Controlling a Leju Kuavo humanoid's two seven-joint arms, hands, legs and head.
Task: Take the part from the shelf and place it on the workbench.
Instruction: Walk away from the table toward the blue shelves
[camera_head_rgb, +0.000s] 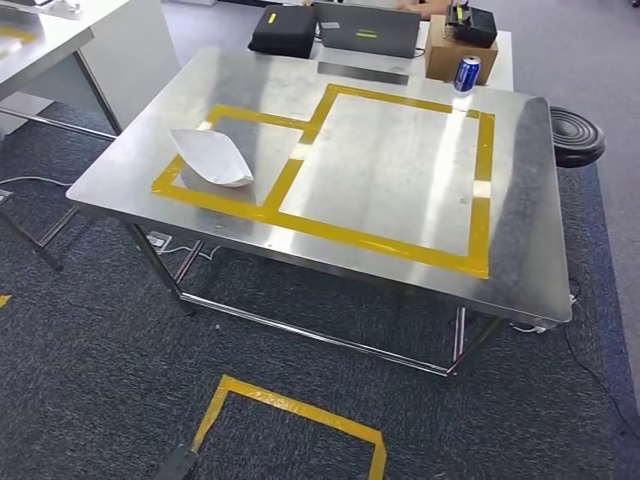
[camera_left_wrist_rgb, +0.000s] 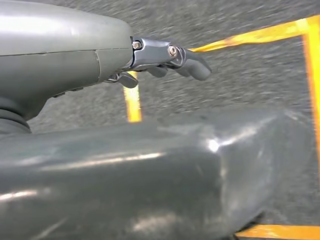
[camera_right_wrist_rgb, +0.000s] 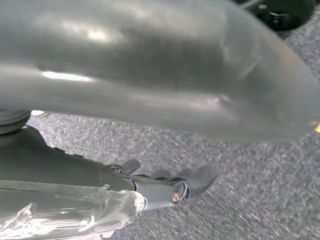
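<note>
Left robot hand empty, fingers extended; right robot hand likewise. White part left of centre on surface, long axis pointing upper-left to lower-right.

Both hands, left hand and right hand, have glossy grey covers, thick grey thumbs, darker fingers and small bright screws.
</note>
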